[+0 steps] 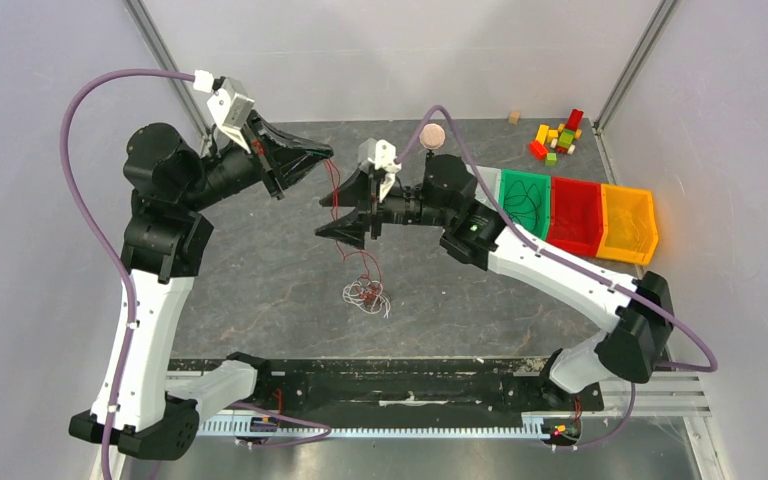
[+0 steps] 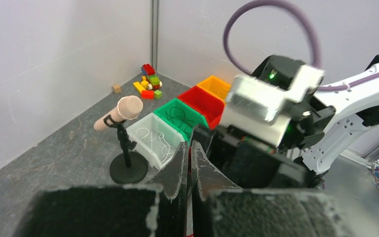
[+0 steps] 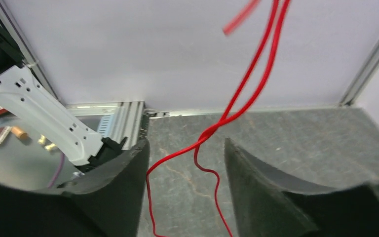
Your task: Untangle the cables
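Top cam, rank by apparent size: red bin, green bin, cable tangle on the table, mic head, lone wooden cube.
1. red bin and green bin: look alike, not ranked
2. cable tangle
3. mic head (raised nearer the camera, so unsure)
4. wooden cube

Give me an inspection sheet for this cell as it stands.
Surface: dark mottled table, flat.
Job's things: tangle lies on the table; one red cable is lifted up from it.
Clutter: microphone on a stand; toy blocks in the far right corner; row of coloured bins at right.
Grippers: left gripper shut on the red cable; right gripper open, the cable running between its fingers.
Cables: purple hoses loop off both arms.
Surroundings: white walls, metal corner posts.
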{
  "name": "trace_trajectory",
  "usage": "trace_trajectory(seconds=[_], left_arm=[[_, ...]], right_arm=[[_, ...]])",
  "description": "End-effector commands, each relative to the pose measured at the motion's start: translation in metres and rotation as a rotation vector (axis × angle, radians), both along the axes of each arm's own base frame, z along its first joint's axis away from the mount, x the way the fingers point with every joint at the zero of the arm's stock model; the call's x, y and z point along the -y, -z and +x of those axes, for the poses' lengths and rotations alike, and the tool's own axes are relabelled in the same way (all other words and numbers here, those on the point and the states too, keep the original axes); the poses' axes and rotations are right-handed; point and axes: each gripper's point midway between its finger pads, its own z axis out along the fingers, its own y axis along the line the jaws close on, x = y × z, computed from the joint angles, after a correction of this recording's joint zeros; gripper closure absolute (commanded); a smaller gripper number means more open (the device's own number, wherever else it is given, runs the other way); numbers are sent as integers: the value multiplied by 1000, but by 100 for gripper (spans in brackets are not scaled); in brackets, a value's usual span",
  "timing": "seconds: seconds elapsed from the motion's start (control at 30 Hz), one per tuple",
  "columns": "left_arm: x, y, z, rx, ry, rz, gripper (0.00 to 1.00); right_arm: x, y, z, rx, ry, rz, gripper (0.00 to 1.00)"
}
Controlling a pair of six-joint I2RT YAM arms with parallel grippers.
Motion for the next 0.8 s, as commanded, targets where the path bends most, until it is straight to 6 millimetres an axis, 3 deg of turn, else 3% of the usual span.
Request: trace_trajectory(seconds=[0.0, 0.17, 0.23, 0.27, 0.33, 0.4, 0.43, 0.47, 0.5, 0.53, 0.67, 0.77], left_arm=[[-3, -22, -3, 29, -21, -75, 98], [-18, -48, 11, 49, -146, -155, 98], [-27, -49, 28, 3, -218, -185, 98], [-33, -43, 40, -34, -258, -191, 98], [-43, -21, 62, -134, -325, -187, 98], [-48, 23, 83, -285, -380, -144, 97], [-48, 48, 92, -365, -391, -110, 84], [-45, 74, 92, -443, -360, -84, 59], [-42, 92, 89, -485, -311, -78, 43], [-39, 113, 82, -522, -264, -88, 35], [-44, 156, 48, -386, -220, -170, 18], [-39, 190, 25, -414, -167, -188, 15]], right_arm=[[-7, -3, 6, 46, 6, 16, 52], [3, 56, 1, -1, 17, -88, 84], [8, 66, -4, -36, 13, -105, 100], [10, 64, -5, -47, 17, -102, 100], [15, 50, -6, -40, 34, -79, 100], [19, 31, -4, -28, 62, -44, 100], [22, 22, -2, -33, 76, -26, 100], [24, 13, 0, -39, 91, -8, 100], [26, 7, 4, -50, 111, 7, 100], [28, 1, 10, -61, 135, 21, 100], [41, -16, 36, -120, 231, 86, 100], [46, -29, 48, -153, 264, 129, 100]])
